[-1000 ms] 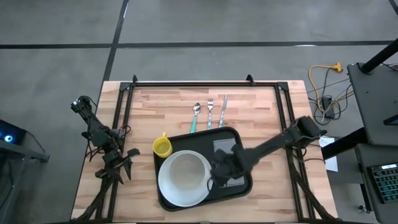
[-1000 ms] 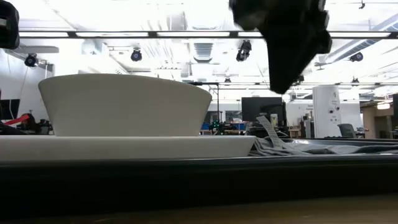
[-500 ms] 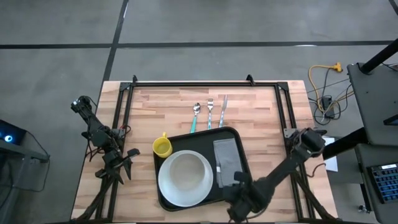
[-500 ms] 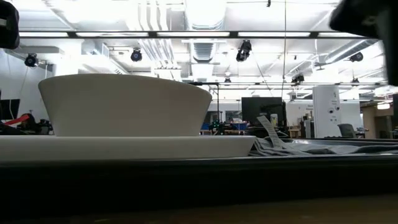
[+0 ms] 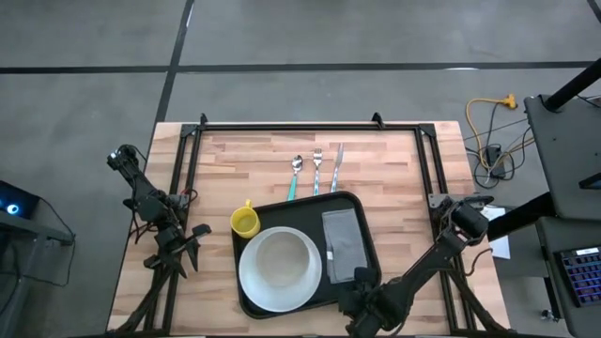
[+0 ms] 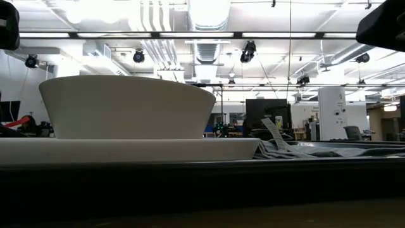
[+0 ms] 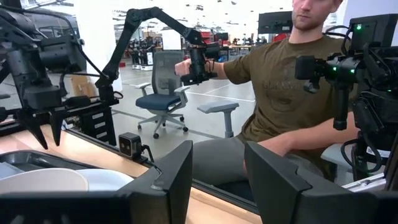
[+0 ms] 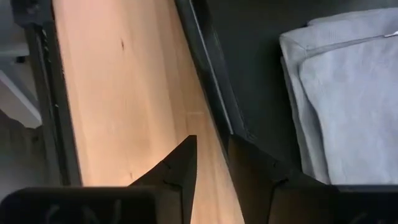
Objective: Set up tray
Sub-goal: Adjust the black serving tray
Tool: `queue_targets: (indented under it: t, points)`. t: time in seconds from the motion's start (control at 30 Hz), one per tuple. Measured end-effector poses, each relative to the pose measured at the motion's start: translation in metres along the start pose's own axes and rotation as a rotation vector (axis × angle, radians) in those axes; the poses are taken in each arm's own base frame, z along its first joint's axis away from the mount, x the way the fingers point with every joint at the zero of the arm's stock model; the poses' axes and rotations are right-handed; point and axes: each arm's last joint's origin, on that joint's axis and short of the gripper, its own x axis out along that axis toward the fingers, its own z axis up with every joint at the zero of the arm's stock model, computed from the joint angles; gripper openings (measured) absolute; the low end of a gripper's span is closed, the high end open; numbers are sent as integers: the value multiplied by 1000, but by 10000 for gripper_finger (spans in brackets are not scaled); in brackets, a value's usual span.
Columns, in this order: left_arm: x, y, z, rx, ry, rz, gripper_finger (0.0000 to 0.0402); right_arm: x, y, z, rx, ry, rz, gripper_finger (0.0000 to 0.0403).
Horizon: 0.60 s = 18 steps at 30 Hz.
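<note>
- While the right gripper [image 5: 368, 302] hangs low at the tray's [image 5: 252, 225] near right corner, its fingers [image 8: 180, 167] sit a narrow gap apart, gripping nothing.
- That black tray lies just ahead of those tips, its rim [image 8: 211, 74] running straight away from them, the table's wood alongside.
- On the tray: 1 white plate [image 5: 246, 282] with a bowl [image 5: 282, 261], a yellow cup at the far left corner, and the grey napkin [image 5: 344, 242] just past the rim from the right gripper.
- Over to the far side of the tray from this gripper: a spoon [image 5: 295, 176], fork [image 5: 317, 171] and knife [image 5: 337, 167], all on bare wood.
- Judging reach, the right arm is nearer the cutlery, whose long axes point at the tray's far edge.
- Left gripper [image 5: 184, 246] waits well apart, parted and empty; a seated person [image 7: 280, 93] shows beyond it.
</note>
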Motion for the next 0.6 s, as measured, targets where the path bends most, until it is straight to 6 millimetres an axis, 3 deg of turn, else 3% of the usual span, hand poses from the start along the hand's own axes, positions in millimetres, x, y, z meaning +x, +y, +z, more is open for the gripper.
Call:
queue_targets:
  t: [0.3,0.6]
  points:
    - [0,0,0,0,0,0,132,15,4,-5,-90,28,-32,84]
    - [0,0,0,0,0,0,132,21,5,-6,-53,21,-54,84]
